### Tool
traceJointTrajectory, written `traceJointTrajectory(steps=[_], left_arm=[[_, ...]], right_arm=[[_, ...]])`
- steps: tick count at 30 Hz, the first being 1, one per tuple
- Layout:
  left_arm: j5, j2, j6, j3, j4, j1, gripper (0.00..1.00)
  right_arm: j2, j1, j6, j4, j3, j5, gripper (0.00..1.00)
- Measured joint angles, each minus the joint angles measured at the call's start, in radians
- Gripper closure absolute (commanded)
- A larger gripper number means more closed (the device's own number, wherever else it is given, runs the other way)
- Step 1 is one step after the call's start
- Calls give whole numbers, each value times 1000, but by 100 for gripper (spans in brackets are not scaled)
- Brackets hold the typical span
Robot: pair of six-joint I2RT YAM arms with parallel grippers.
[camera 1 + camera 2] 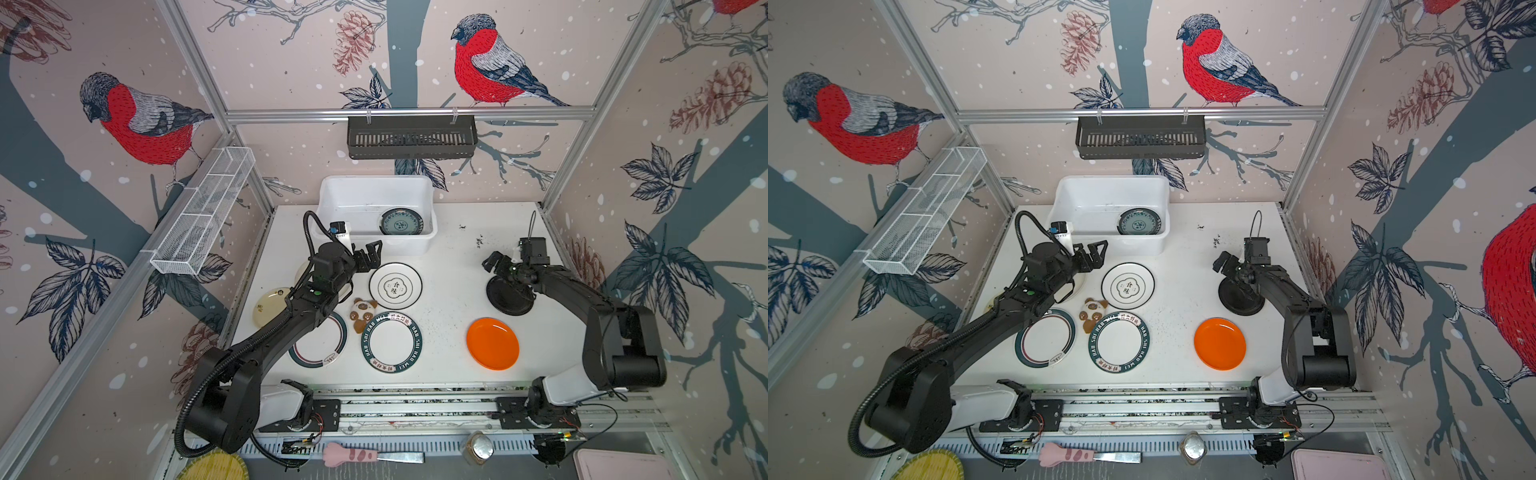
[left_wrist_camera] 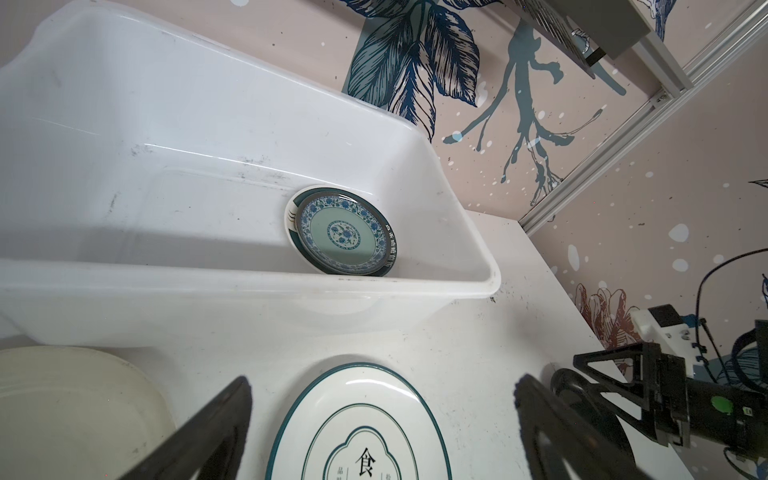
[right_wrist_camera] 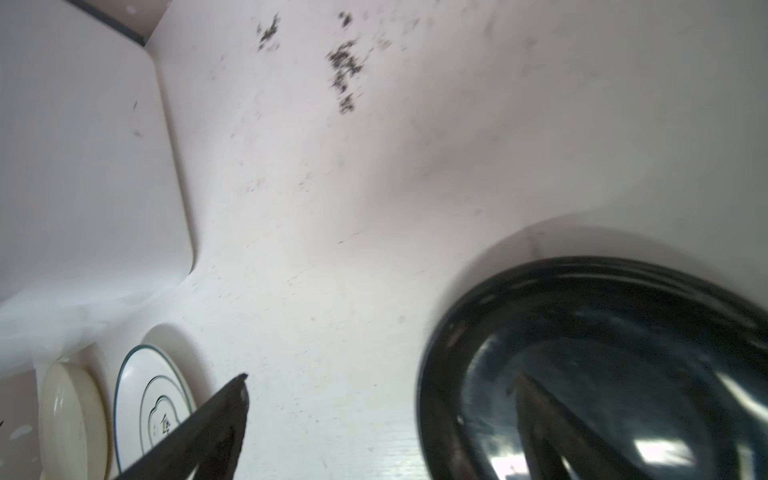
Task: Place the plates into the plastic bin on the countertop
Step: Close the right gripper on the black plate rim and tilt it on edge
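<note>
My left gripper (image 1: pixel 369 257) is spread fully wide and empty, just in front of the white rectangular plastic bin (image 1: pixel 376 179), near a round white plate with a dark green rim (image 1: pixel 395 286). My right gripper (image 1: pixel 494 262) is equally wide and holds nothing, beside the glossy black round plate (image 1: pixel 510 298) on the speckled white countertop (image 1: pixel 451 257). A blue-green patterned plate (image 1: pixel 401 222) lies inside the bin.

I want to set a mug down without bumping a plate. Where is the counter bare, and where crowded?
Bare: the back right corner of the counter, between the bin and the black plate; the middle strip between the thin-rimmed white plate and the orange plate; the bin's left half. Crowded: front left, the lettered plate and others packed round the panda toy.
</note>
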Motion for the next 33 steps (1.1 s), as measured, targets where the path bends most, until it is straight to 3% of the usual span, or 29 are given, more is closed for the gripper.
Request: traceJointTrajectory(steps=[6,10,17,21,25,29,33], left_arm=[[1,-10,0,0,-1,-6,2],[0,-16,-1,0,0,-7,2],[14,-9,-10,0,8,-15,2],[110,11,-15,8,32,-14,2],[216,31,-37,13,85,-13,2],[278,52,-67,13,127,-12,2],[315,68,-90,15,146,-12,2]], right_arm=[[-135,-204,-33,-60,-132,-11,1],[-203,-285,-55,-66,-196,-53,5],[-225,-340,-77,-56,-259,-138,17],[-204,-367,-77,-24,-286,-190,28],[-188,-376,-77,14,-307,-226,30],[-158,-386,-73,54,-326,-249,40],[-131,-396,-52,99,-351,-272,63]])
